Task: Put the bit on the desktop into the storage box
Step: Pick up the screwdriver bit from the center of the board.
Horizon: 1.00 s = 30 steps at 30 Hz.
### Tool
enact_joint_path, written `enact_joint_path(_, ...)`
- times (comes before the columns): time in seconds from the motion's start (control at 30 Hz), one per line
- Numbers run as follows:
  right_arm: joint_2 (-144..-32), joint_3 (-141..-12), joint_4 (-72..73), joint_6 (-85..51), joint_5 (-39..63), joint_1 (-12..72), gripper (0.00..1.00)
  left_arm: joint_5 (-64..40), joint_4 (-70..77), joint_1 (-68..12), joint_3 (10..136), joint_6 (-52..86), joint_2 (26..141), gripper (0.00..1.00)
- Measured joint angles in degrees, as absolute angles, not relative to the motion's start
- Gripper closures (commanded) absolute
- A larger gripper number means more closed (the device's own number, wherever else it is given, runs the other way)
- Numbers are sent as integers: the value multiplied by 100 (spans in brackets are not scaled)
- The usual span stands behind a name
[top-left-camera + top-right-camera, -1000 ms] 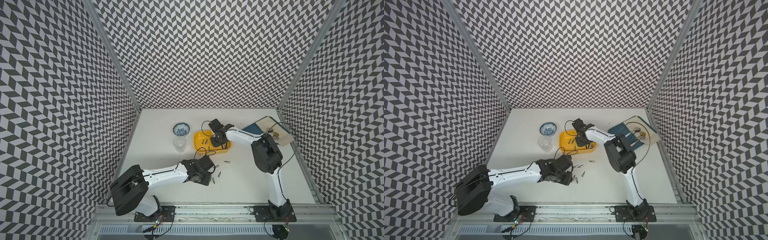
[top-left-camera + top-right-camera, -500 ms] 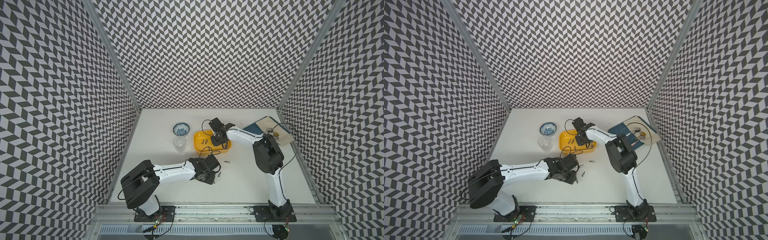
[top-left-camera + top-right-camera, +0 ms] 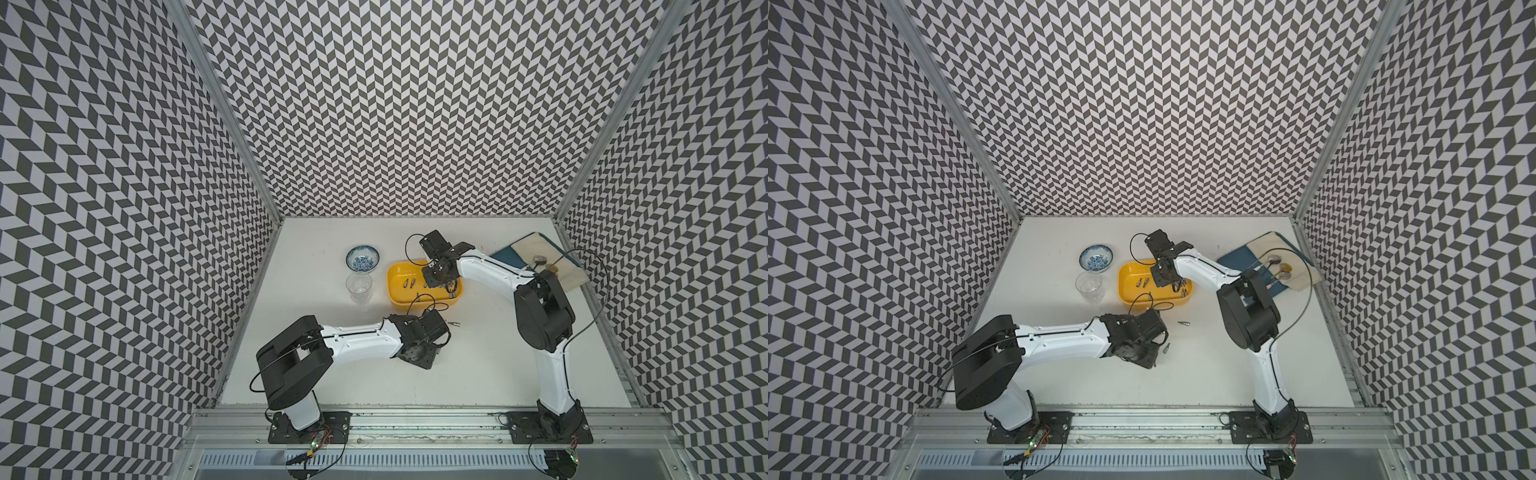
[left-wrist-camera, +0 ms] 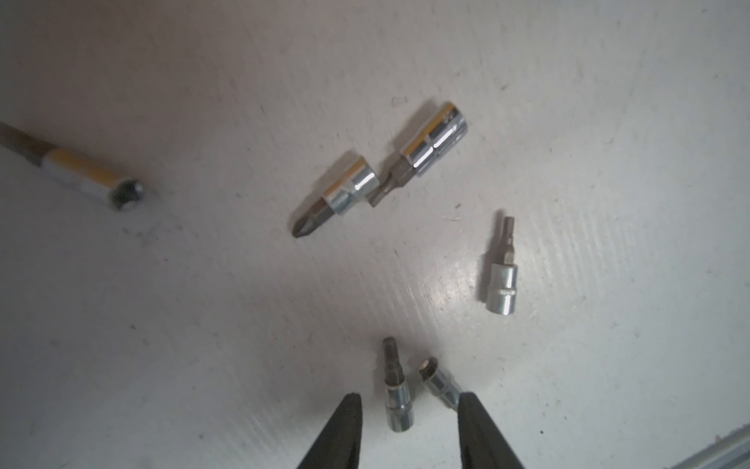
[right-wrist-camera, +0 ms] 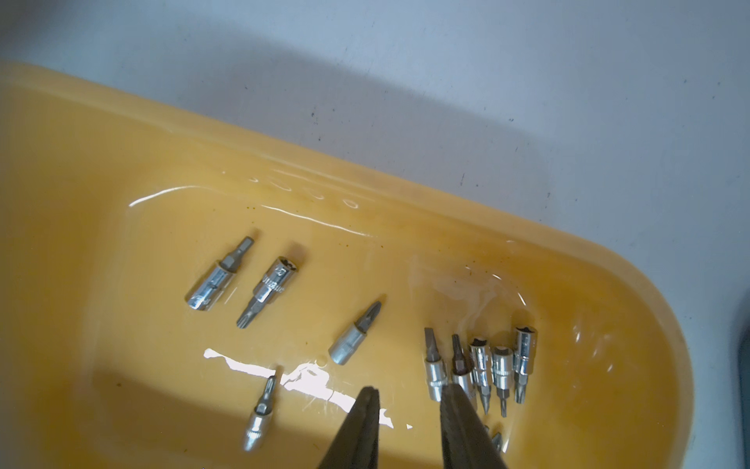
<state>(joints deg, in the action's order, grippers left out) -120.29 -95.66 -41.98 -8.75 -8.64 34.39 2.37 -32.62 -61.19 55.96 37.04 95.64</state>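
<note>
Several small silver bits lie loose on the white desktop. In the left wrist view my left gripper [image 4: 409, 406] is open low over them. One hex bit [image 4: 395, 400] lies between its fingers, untouched, and a second bit [image 4: 440, 381] lies against the inside of one finger. A Phillips bit [image 4: 337, 195], a flat bit [image 4: 430, 154] and another hex bit [image 4: 502, 280] lie further ahead. The yellow storage box [image 3: 399, 299] holds several bits. My right gripper [image 5: 410, 392] hangs open and empty inside it, beside a row of bits [image 5: 501, 367].
A blue-patterned bowl [image 3: 362, 258] and a clear glass [image 3: 359, 286] stand left of the box. A blue tray [image 3: 509, 257] with a cloth and spoons lies at the back right. One long bit [image 3: 455, 323] lies alone right of the left wrist.
My left arm has shifted and its gripper has edged a little further right, over the loose bits, hiding most of them from above. The right gripper stays over the box, slightly wider open.
</note>
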Motion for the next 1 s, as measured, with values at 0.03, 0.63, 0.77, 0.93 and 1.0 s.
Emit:
enact_joint_path(0.03,-12029,-9566,-4198,-875,-867,3433,70,244,-3271,-6123,5596,3706,9564,57)
enact_joint_path(0.63,-11915,-9564,-4202,-875,-880,3422,70,340,-3354,-6125,5594,3719,9564,59)
enact_joint_path(0.77,-11915,-9564,-4204,-875,-880,3422,70,342,-3354,-6125,5592,3717,9564,60)
enact_joint_path(0.93,-11915,-9564,-4204,-875,-880,3422,71,344,-3369,-6125,5594,3717,9572,61)
enact_joint_path(1.0,-11915,-9564,-4204,-878,-880,3422,70,346,-3380,-6125,5594,3715,9609,61)
